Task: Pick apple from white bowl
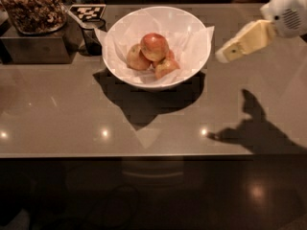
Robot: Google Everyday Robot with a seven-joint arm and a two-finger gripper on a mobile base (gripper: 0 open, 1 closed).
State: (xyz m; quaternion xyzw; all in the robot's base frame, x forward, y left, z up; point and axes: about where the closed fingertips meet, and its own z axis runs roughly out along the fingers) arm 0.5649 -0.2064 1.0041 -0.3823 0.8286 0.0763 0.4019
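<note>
Glossy grey-brown tabletop (72, 123) lies beneath the gripper. Large round white bowl (184, 18), lined with crumpled white paper, sits near the gripper's tip on the picture-left side, not touching it. Dark tray of brown clumps (33, 8) is well beyond the bowl from the gripper. Cream-coloured gripper (225, 55) hovers above the table; spread or pressed together: cannot tell. Reddish-yellow apples (153, 46) are piled in the bowl.

Grey-brown table (72, 114) spans view. Far left: dark tray (33, 47) holding brown clumps (33, 6). Just right: checkered marker (88, 11), small dark cup (91, 35). Gripper (224, 55) far right, above table.
</note>
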